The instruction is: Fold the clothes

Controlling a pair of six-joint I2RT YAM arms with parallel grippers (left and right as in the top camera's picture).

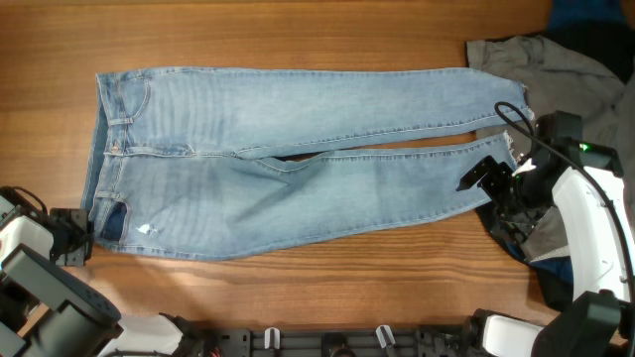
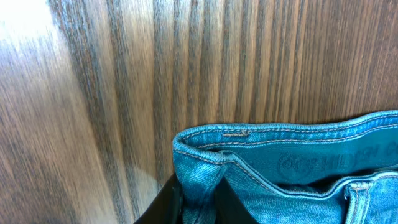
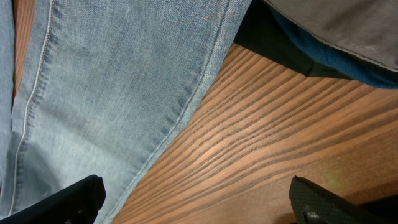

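Over to the left gripper (image 1: 77,238) first: closed narrow on the jeans (image 1: 298,159), gripping a fold of the waistband (image 2: 280,134) between two dark fingers (image 2: 165,205). Plain to see from the left wrist, with stitching and a stamped label inside the band just past the pinch. Nothing but wood grain beyond that.

From overhead, light blue denim laid out flat across the wooden bench (image 1: 298,40). Waist end right at the left gripper, long legs stretched well away from it toward the other arm. Small white worn spot (image 1: 149,230) near the held corner, just beside a darker patch at the band.

Now the right gripper (image 1: 488,178): held wide, grasping nothing. Hovering at the far end of the nearer leg, by the hem. From the right wrist, one finger (image 3: 68,199) over the denim edge and the other out over bare bench. Seam and side edge of the leg running diagonally away from the first finger.

Just beyond the right gripper, a dark blue cloth (image 3: 323,59) under a grey shirt (image 3: 348,25), both beside the leg's end. Cannot tell whether the cloth touches the denim or merely lies against it.
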